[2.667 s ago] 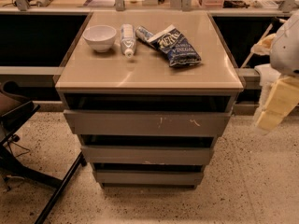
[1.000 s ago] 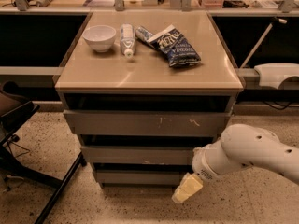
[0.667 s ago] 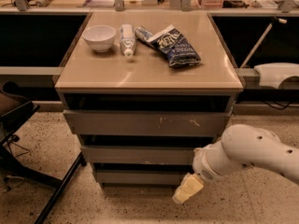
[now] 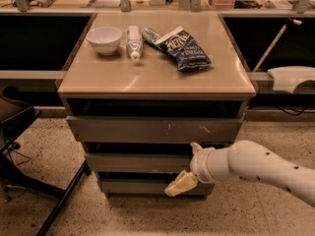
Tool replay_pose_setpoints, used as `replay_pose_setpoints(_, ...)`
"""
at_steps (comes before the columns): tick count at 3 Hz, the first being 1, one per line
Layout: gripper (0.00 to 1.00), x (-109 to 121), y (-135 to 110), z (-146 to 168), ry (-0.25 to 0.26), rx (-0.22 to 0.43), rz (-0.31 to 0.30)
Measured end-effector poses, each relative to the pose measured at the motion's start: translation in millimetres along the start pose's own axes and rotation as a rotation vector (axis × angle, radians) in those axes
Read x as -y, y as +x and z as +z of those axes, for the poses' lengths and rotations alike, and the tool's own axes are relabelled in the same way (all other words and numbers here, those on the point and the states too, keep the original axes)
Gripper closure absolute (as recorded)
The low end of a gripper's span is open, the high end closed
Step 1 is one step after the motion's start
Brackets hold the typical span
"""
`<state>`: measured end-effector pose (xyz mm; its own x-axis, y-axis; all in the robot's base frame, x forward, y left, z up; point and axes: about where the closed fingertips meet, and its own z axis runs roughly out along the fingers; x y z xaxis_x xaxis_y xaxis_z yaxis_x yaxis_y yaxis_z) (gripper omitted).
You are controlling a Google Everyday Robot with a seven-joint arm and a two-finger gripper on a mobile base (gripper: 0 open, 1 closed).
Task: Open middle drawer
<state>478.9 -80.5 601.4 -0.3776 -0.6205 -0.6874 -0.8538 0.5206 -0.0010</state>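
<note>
The grey cabinet has three drawer fronts. The middle drawer (image 4: 133,162) is the shallow plain front under the larger scratched one (image 4: 147,130), and it looks pushed in. My gripper (image 4: 188,165) reaches in from the right on a white arm (image 4: 256,167), at the right part of the middle drawer front. It is open. One finger (image 4: 196,147) sits at the front's top edge, in the dark gap above it. The pale lower finger (image 4: 180,184) hangs below its bottom edge, over the lowest drawer (image 4: 133,186).
On the cabinet top (image 4: 157,75) sit a white bowl (image 4: 104,39), a lying bottle (image 4: 133,42) and a blue snack bag (image 4: 184,48). A dark chair's legs (image 4: 59,200) stand at the left. A white device (image 4: 291,77) is at the right, with shelves behind.
The arm came down from the right edge to the front of the cabinet. In the last second the gripper rose and shifted left, from the lowest drawer to the middle drawer front.
</note>
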Motion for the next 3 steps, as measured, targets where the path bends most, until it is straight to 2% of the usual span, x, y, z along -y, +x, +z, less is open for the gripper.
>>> replay_pose_setpoints(1, 0.0, -1, -16, 18, 0.018, 0.074, -0.035)
replay_pose_setpoints(2, 0.0, 0, -16, 17, 0.02, 0.072, -0.033)
replay_pose_setpoints(3, 0.0, -9, -5, 25, 0.043, 0.055, -0.045)
